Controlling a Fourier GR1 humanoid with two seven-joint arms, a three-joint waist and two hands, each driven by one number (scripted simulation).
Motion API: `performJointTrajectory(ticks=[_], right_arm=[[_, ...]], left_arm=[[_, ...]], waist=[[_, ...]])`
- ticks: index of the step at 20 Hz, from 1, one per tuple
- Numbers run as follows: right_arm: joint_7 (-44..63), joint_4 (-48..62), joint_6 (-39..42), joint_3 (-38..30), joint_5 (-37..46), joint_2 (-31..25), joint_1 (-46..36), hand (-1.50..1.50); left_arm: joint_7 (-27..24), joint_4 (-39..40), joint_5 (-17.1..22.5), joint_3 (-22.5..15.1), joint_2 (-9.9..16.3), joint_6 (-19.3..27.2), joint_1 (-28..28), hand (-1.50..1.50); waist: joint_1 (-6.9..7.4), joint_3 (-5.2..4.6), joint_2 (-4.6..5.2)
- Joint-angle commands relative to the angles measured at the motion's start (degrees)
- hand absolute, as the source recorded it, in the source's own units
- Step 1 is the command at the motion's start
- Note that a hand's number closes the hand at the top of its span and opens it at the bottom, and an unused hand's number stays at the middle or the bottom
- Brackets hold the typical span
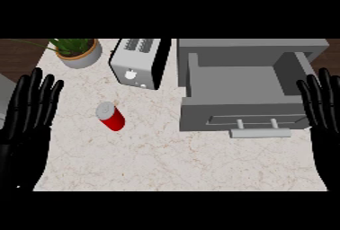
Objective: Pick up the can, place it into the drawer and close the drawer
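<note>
The can (110, 116), red with a pale top, is seen on the marble counter (166, 161), well to the left of the grey drawer (242, 87) and apart from it, with bare counter between the two. The drawer itself is pulled out and open, its box showing nothing inside, and its front panel with the bar handle (260, 131) is turned toward the lower edge of the view. A toaster (138, 63) is placed just to the left of the drawer's far end, and a potted plant (78, 50) is set farther left of the drawer, beyond the toaster. The left hand (28, 108) is held flat and released at the view's left edge, far to the left of the drawer, fingers straight and pointing up, nothing being grasped; it appears to be resting. The right hand (324, 105) is likewise held flat and released, fingers straight, at the drawer's right side, and nothing is held by it either. The can is touched by neither hand. The task is judged to be at its very start: the pick-up has not yet been begun, and placing and closing are both left to do. For the next move, a hand would need to be brought over the can, probably the left one as it is nearer, and its fingers curled round the can's body before any lift toward the drawer is attempted.
</note>
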Motion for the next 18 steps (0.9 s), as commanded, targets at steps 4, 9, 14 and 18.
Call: performJointTrajectory(ticks=[4,9,14,18], right_arm=[[1.8,-2.3,0.3,-0.3,-1.7,1.1,1.3,-1.50],[12.5,0.4,-6.6,-3.7,0.7,3.0,5.8,-1.50],[10.2,-2.2,-2.3,-9.1,-4.6,0.3,12.4,-1.50],[10.2,-4.0,-0.7,-11.3,-6.1,0.1,15.0,-1.50]], left_arm=[[-1.8,7.1,11.7,5.1,4.2,-9.2,-6.5,-1.50],[9.8,13.4,7.0,3.2,6.2,-7.3,-3.0,-1.50],[16.3,10.1,14.0,8.9,10.8,-10.7,-4.1,-1.50],[21.6,4.6,17.1,9.9,11.1,-11.3,-3.0,-1.50]], waist=[[0.78,0.64,0.56],[0.28,0.64,0.62],[0.79,0.70,0.40],[0.97,0.69,0.41]])
